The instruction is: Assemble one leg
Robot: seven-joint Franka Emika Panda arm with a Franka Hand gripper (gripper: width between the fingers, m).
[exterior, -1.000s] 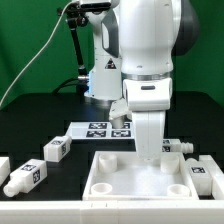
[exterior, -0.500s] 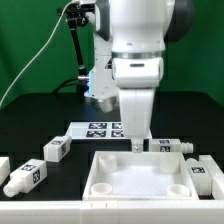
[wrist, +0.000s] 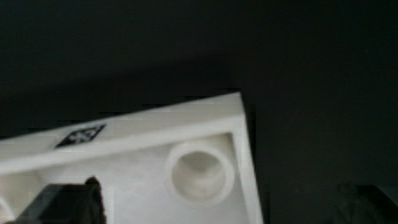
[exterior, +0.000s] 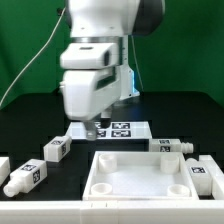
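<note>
Swinging toward the exterior view's left of the large square white plastic tray [exterior: 138, 155], where a small chunky white tagged leg [exterior: 55, 149] lies on the black worktop [exterior: 30, 125], the hand [exterior: 93, 128] hangs spread and empty, and should straddle the leg's flat sides squarely before closing.

Marker board [exterior: 124, 129] partly behind arm [exterior: 95, 60], leg [exterior: 3, 166] cut off (frame edge), wrist view blurred

Spread pincer [wrist: 214, 206] above white tray [wrist: 169, 132] corner with round hole [wrist: 199, 170].
</note>
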